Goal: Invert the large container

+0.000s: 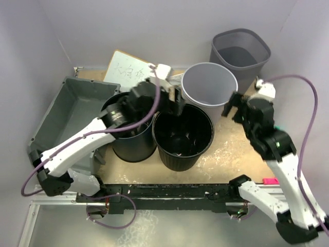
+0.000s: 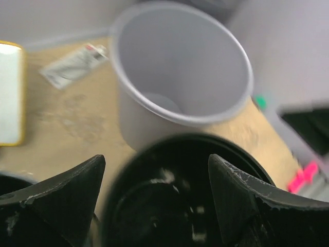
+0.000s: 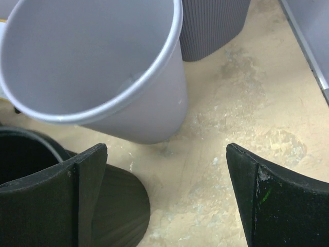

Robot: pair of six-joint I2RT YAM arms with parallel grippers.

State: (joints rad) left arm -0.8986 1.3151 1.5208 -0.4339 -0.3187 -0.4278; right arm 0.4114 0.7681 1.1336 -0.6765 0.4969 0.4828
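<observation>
Top external, large container upright, far left

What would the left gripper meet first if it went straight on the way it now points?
Most likely the black bucket: its open mouth lies right ahead of the open left gripper, with the light grey bucket beyond. Whether rim or inside comes first is unclear.

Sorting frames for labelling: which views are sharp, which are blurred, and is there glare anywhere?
Top external: sharp, evenly lit, the large container clear. Left wrist: soft throughout, worst on the black bucket nearest the lens. Right wrist: crisp on the light grey bucket and table; no strong glare anywhere.
</observation>
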